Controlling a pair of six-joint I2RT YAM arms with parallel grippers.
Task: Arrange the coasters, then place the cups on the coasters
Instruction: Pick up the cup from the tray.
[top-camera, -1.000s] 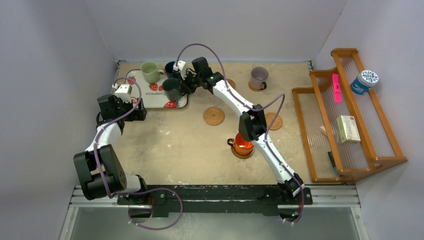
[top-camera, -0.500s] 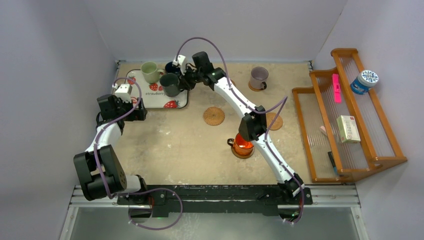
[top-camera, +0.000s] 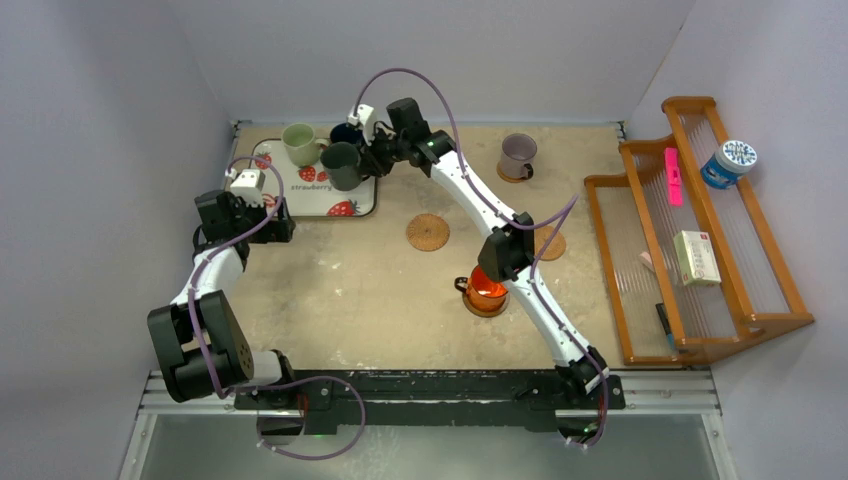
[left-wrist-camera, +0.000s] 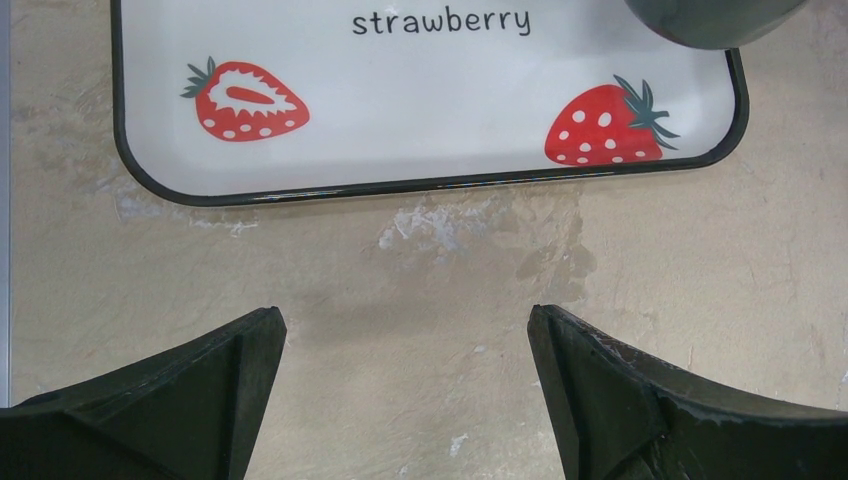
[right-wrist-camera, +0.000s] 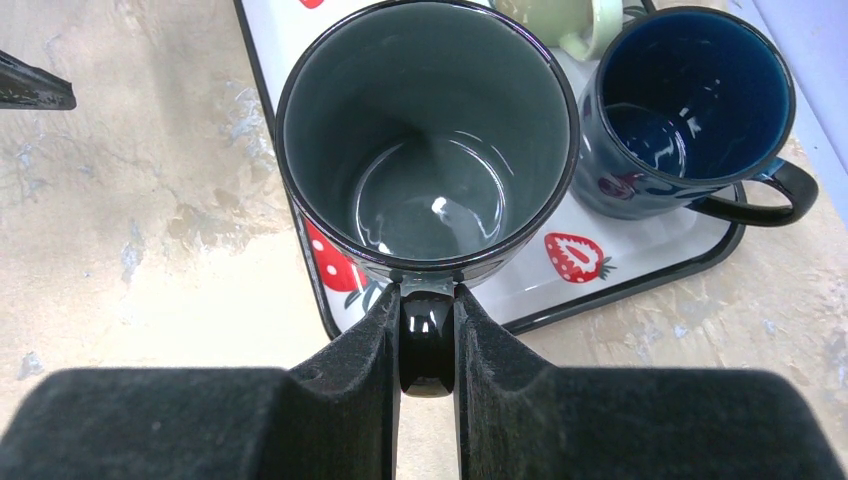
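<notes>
The dark green cup (right-wrist-camera: 425, 130), handle pinched in the right end effector (right-wrist-camera: 428, 312) at the far-left tray (left-wrist-camera: 430, 100), should lift level, clear of the navy cup (right-wrist-camera: 690, 100).

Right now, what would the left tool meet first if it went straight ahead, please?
Probably the near rim of the strawberry tray; how high the left tool sits above the table is unclear.

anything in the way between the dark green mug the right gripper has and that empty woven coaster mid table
Nothing visible. The right gripper is shut on the handle of the dark green mug at the tray corner, and only bare table lies between there and the woven coaster. The navy mug stands behind it.
</notes>
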